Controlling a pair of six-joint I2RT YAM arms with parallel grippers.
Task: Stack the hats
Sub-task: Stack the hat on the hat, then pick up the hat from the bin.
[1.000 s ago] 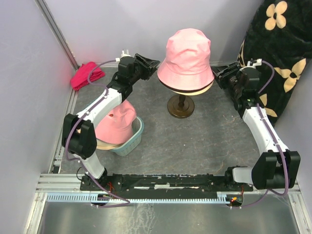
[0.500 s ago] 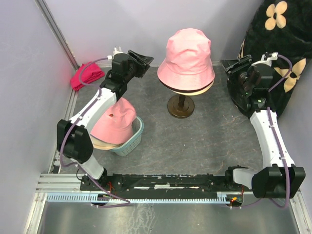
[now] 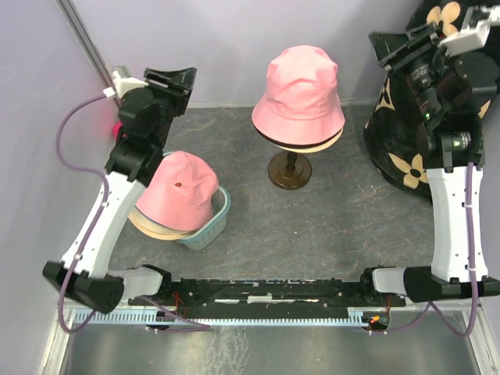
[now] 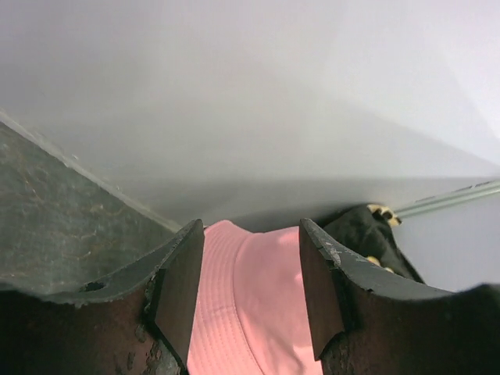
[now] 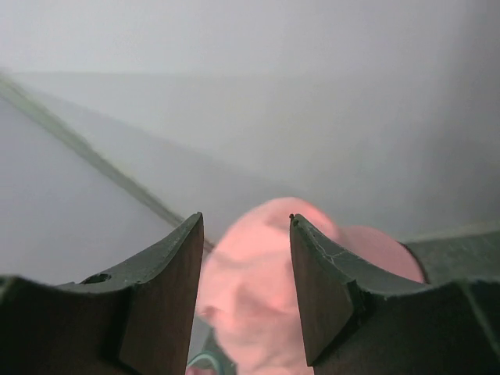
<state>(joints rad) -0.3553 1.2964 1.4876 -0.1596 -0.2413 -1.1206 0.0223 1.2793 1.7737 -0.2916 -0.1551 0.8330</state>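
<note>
Both arms are still moving, high and wide of the work. Your left gripper (image 3: 173, 78) hangs over the far-left corner. Your right gripper (image 3: 394, 45) is up by the flowered black cloth (image 3: 398, 156). Each has its jaws apart with nothing between them. My reading is that this pose puts the fingers well apart from both piles, so no brim gets snagged and you get an unobstructed look before the next pick.

There are two piles.
- Far centre: a pink hat (image 3: 301, 90) sits level on the stand (image 3: 289, 170), pulled down over more hats. The lower brims (image 3: 311, 146), one cream and one dark, peek out beneath it. Whatever form carries them is covered.
- Near left: a second pink hat (image 3: 191, 176) sits crown-up in the teal basket (image 3: 215, 223), on a beige brim (image 3: 148, 226) that overhangs the basket's rim.

I judge the basket to be the supply and the stand to be the stack.

The hats are soft fabric with round crowns and short, down-sloping brims. The basket one carries a small dark mark on its crown.

The right wrist view is out of focus. There is a pink mass beyond the jaws, likely the stand hat, but you cannot confirm that from this view.
</note>
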